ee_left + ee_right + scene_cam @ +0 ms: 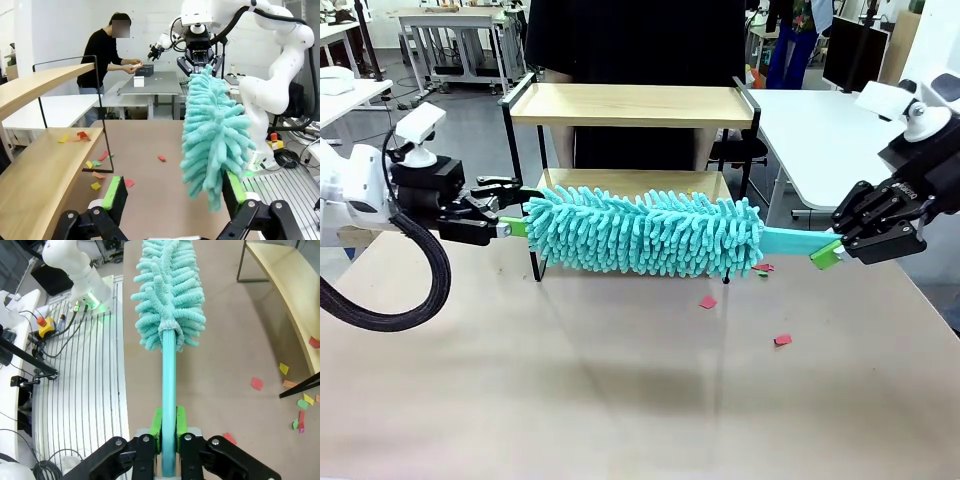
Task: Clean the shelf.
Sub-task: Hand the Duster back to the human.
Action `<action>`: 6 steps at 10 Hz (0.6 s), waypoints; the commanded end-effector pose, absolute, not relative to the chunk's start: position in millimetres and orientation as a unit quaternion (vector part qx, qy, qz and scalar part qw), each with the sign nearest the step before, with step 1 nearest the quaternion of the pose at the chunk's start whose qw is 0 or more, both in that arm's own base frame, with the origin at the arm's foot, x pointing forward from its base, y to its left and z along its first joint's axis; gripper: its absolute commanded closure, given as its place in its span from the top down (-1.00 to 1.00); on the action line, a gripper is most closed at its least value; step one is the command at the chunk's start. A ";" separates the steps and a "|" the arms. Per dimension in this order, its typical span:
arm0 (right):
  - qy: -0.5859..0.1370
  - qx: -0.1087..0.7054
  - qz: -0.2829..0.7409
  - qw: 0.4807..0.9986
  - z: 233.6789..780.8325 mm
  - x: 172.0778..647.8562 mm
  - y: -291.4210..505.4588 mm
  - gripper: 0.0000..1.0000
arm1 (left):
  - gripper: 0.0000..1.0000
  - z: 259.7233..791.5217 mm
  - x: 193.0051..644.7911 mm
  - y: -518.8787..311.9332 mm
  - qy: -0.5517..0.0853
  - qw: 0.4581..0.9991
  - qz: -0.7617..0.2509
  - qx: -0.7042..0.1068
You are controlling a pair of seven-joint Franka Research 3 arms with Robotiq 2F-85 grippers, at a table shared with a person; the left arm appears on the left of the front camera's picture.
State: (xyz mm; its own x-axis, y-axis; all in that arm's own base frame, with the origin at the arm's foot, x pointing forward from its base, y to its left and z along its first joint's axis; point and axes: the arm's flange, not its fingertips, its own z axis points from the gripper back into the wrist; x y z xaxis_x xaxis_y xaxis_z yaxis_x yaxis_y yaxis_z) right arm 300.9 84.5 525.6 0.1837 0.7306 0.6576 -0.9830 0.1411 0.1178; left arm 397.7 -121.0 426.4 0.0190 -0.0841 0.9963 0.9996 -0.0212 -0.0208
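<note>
The shelf [630, 105] stands at the table's far middle, two light boards in a black frame. A fluffy teal duster [650, 232] is held level in front of its lower board. My right gripper [835, 255] is shut on the duster's teal handle [169, 375], green pads [156, 422] pressed on both sides. My left gripper [510, 215] is open at the duster's other end. In the left wrist view the duster [212, 135] hangs between the spread fingers [117, 192], close to the right one. Coloured paper scraps [80, 135] lie on the shelf's lower board [40, 180].
More paper scraps [708, 302] lie on the brown table [620, 400] in front of the shelf, one further right [782, 340]. A person in black [620, 40] stands just behind the shelf. White tables stand beyond.
</note>
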 end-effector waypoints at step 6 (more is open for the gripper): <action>-0.238 0.278 0.598 0.713 528.7 301.3 84.3 -0.74 | 1.00 431.7 392.4 -179.0 -0.447 0.521 -0.515 -0.513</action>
State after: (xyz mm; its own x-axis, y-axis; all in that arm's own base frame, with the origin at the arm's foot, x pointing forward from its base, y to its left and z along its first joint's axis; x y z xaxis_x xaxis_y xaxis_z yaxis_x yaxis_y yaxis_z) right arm 300.9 84.4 525.6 0.1837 0.7306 0.6576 -0.9830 0.1412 0.1178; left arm 387.9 -170.9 429.5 0.0517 -0.0858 0.9950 0.9953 -0.0772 -0.0583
